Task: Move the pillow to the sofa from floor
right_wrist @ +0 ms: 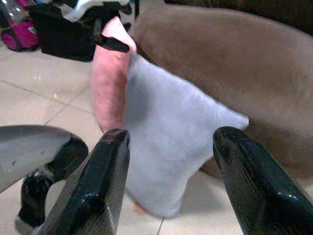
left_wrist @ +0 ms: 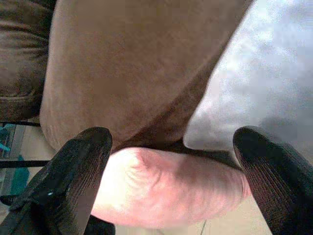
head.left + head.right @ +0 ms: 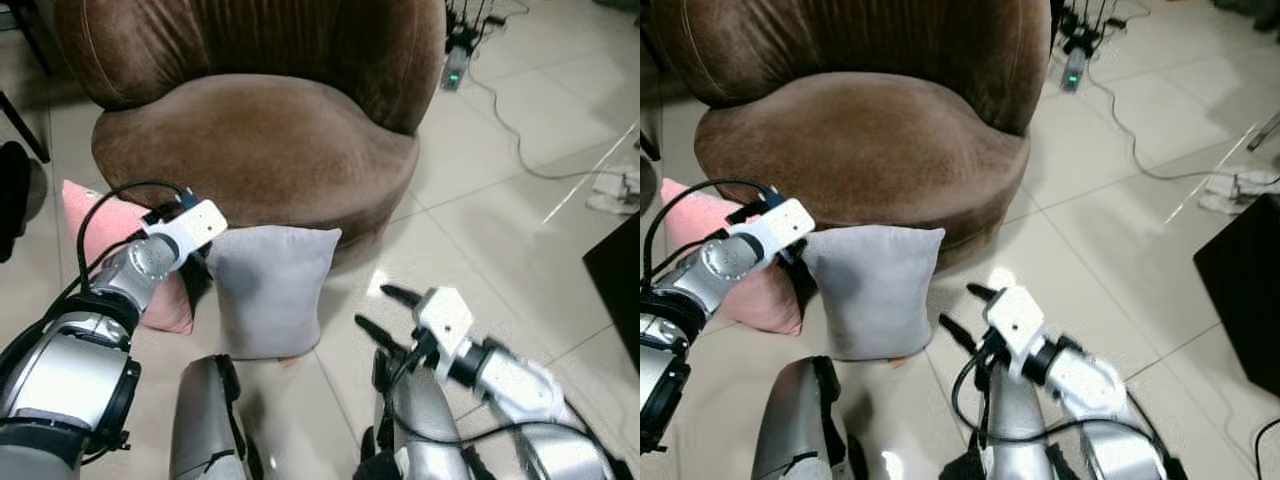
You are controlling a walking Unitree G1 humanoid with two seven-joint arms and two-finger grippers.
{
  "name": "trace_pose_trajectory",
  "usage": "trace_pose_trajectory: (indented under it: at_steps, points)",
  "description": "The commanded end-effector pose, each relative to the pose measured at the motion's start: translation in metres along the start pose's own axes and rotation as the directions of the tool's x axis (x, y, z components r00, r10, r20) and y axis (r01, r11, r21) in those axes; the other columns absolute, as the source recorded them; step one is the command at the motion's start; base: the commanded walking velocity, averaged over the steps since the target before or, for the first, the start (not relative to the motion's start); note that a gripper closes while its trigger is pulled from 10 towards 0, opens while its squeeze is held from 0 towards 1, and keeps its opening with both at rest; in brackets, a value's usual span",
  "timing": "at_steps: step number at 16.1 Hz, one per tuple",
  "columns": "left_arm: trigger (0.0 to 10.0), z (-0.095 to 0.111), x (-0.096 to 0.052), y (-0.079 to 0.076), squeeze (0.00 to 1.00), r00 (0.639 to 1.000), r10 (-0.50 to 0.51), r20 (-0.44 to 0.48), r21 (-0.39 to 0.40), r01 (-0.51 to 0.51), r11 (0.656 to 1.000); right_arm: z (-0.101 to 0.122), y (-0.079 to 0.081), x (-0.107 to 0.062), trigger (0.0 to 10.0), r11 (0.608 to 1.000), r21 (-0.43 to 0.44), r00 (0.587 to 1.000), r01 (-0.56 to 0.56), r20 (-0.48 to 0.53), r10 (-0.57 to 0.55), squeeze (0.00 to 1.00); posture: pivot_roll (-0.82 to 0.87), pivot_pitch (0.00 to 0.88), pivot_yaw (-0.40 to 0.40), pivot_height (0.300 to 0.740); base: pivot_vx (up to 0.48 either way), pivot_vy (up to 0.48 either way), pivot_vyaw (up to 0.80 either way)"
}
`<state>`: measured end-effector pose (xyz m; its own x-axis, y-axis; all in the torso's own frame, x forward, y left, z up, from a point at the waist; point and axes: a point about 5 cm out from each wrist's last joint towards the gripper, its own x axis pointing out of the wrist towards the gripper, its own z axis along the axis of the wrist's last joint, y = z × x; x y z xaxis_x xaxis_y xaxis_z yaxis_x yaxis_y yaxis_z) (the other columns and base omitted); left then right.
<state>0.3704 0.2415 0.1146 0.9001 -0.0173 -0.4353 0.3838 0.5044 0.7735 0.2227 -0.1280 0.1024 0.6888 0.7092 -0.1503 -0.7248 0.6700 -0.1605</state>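
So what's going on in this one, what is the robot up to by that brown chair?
The robot stands over two pillows propped on the floor against a brown sofa. Its left claw, open, is down between the pink pillow and the grey pillow. Its right claw, also open, hangs apart from the grey pillow's other side. Neither pillow is gripped or lifted yet.

left gripper (image 2: pixel 171 161) reaches forward with fingers spread wide; right gripper (image 3: pixel 385 312) hovers lower, fingers also parted.
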Motion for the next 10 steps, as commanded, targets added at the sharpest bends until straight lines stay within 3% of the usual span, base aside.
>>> trace_pose_trajectory:
  at_steps: [1, 4, 7, 10]
  points:
    - [10.0, 0.003, 0.001, -0.001, 0.00, 1.000, -0.002, -0.008, 0.018, 0.002, 1.000, 0.006, -0.001, -0.004, 10.0, 1.000, 0.006, 1.000, 0.022, 0.014, -0.022, 0.00, -0.25, 0.192, -0.030, 0.520, 0.000, 0.000, 0.00]
    - [10.0, 0.005, 0.003, -0.007, 0.00, 1.000, -0.011, -0.014, 0.017, 0.011, 1.000, 0.008, 0.001, -0.008, 10.0, 0.999, 0.013, 0.999, 0.039, 0.014, -0.039, 0.00, -0.27, 0.198, -0.032, 0.520, 0.000, 0.000, 0.00]
    - [10.0, 0.015, 0.008, -0.031, 0.00, 0.999, -0.040, -0.023, 0.034, 0.041, 0.999, 0.017, 0.009, -0.029, 10.0, 0.995, 0.031, 0.996, 0.091, -0.001, -0.091, 0.00, -0.36, 0.233, -0.049, 0.520, 0.000, 0.000, 0.00]
    - [10.0, 0.014, 0.008, -0.038, 0.00, 0.998, -0.037, -0.046, 0.040, 0.039, 0.998, 0.022, 0.010, -0.035, 10.0, 0.993, 0.033, 0.993, 0.115, -0.001, -0.115, 0.00, -0.39, 0.241, -0.056, 0.520, 0.000, 0.000, 0.00]
